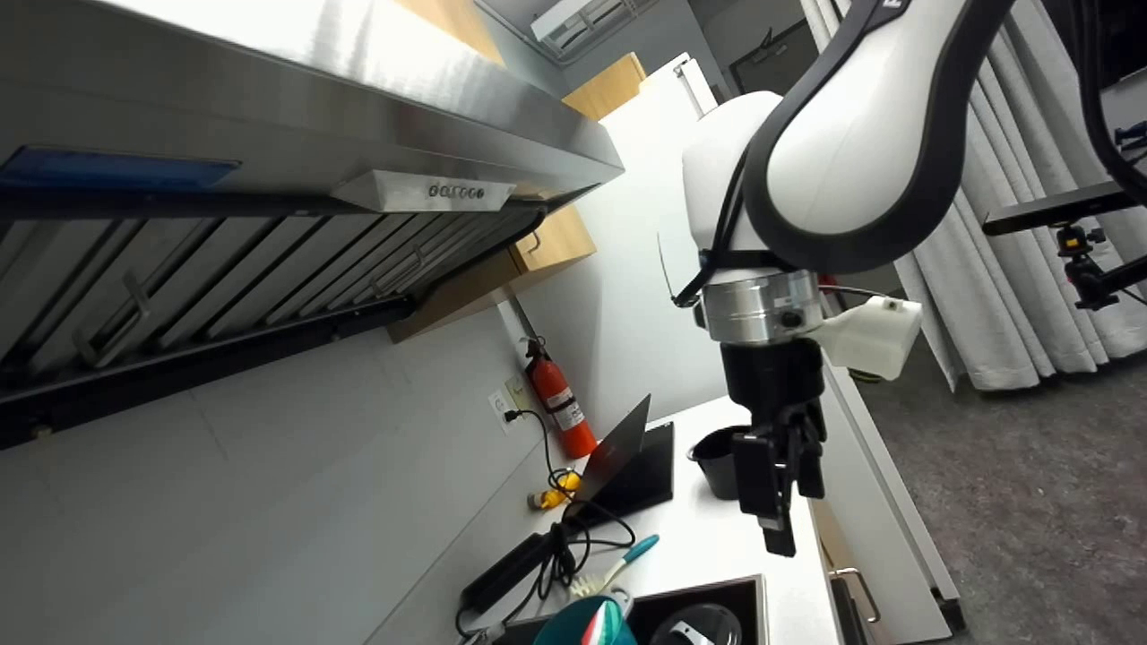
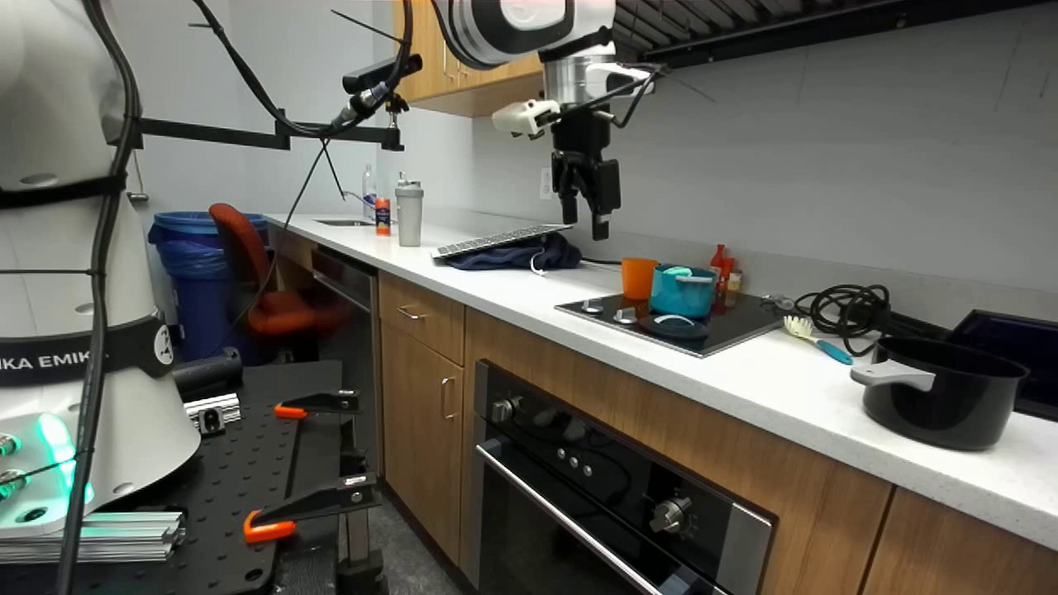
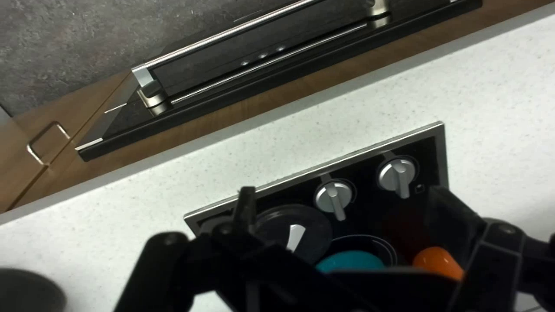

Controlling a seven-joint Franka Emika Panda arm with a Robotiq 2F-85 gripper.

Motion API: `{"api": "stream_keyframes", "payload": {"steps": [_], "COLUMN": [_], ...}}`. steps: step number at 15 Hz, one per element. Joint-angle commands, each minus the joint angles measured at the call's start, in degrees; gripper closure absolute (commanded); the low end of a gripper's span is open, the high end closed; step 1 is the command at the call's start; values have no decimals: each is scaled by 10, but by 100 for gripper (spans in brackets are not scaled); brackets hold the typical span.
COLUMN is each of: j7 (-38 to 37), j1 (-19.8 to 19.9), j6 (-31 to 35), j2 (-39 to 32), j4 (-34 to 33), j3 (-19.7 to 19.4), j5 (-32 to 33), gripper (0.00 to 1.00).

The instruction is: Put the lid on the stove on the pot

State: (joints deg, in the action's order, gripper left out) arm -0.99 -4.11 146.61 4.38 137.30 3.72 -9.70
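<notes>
The black lid with a light grey handle lies flat on the black stove (image 2: 736, 326), near its front edge. The lid shows in both exterior views (image 1: 708, 623) (image 2: 676, 329) and in the wrist view (image 3: 314, 229). A black pot with a grey handle stands uncovered on the white counter beside the stove (image 2: 942, 405) (image 1: 717, 470). A dark round shape at the lower left of the wrist view appears to be this pot (image 3: 28, 290). My gripper (image 2: 585, 225) (image 1: 796, 515) (image 3: 342, 193) is open and empty, pointing down, well above the counter.
A teal pot (image 2: 682, 293) and an orange cup (image 2: 639, 278) stand on the stove beside the lid. Red bottles (image 2: 721, 268) stand behind. A brush (image 2: 818, 339) and black cables (image 2: 851, 310) lie between stove and black pot. A range hood (image 1: 296, 107) hangs above.
</notes>
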Motion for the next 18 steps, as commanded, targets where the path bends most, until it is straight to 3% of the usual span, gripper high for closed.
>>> {"api": "stream_keyframes", "payload": {"steps": [1, 9, 18], "j7": [16, 10, -23], "j1": [7, 1, -11], "j6": [31, 47, 108], "j2": [-61, -148, -251], "j4": [-40, -125, -205], "j3": [-8, -6, -14], "j5": [15, 109, 117], "gripper": [0, 0, 0]}}
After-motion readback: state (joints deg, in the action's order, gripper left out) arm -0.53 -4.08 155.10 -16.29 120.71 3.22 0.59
